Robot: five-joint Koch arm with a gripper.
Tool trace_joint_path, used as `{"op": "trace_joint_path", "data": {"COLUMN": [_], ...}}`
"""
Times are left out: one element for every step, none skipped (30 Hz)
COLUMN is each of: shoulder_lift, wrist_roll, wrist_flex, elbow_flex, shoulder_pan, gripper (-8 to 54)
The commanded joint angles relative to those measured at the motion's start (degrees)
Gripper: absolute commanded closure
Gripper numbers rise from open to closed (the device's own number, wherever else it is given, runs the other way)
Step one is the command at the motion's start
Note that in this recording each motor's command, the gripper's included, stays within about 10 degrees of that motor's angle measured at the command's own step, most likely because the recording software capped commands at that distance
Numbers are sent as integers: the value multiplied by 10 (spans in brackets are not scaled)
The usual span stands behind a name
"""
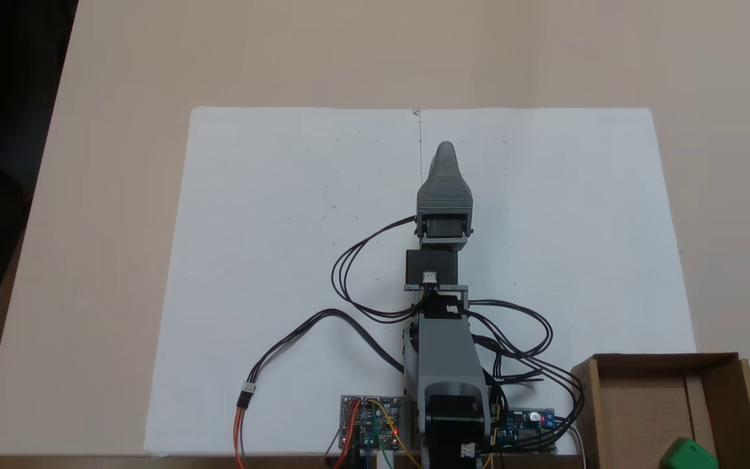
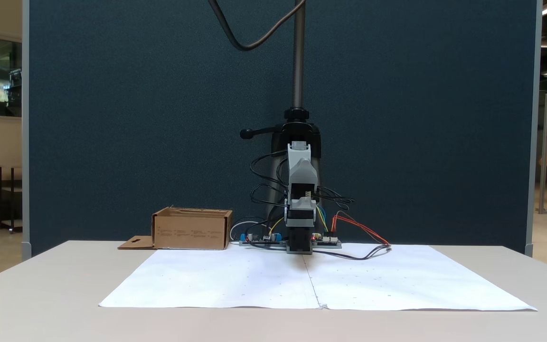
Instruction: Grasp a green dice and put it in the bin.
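Observation:
The green dice [image 1: 689,454] lies inside the bin [image 1: 648,397], at the bottom right corner of a fixed view. The bin is a brown cardboard box with a hang-hole flap, and from the front it stands to the left of the arm's base as the bin [image 2: 192,230]. My gripper [image 1: 445,153] points out over the middle of the white paper, far from the bin and holding nothing. From above it shows as a single grey tapered shape. Seen head-on, the gripper [image 2: 300,244] is low over the paper, dark and small. The gap between its jaws does not show.
White paper sheets [image 1: 284,260] cover the beige table [image 1: 101,195]. Circuit boards [image 1: 372,423] and loose black cables [image 1: 512,339] sit around the arm's base. A camera stand pole [image 2: 297,57] rises behind the arm against a dark blue partition.

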State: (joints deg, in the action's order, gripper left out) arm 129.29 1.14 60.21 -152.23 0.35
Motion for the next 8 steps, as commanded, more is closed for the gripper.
{"op": "trace_joint_path", "data": {"shoulder_lift": [62, 62, 62, 62, 62, 62, 63, 63], "wrist_roll": [21, 21, 20, 21, 22, 22, 21, 21], "wrist_flex": [100, 100, 100, 100, 100, 100, 100, 100], "elbow_flex": [-100, -100, -100, -100, -100, -100, -100, -100], "shoulder_pan": [8, 4, 4, 4, 4, 4, 4, 4], "gripper": [8, 8, 8, 8, 8, 8, 8, 8]}}
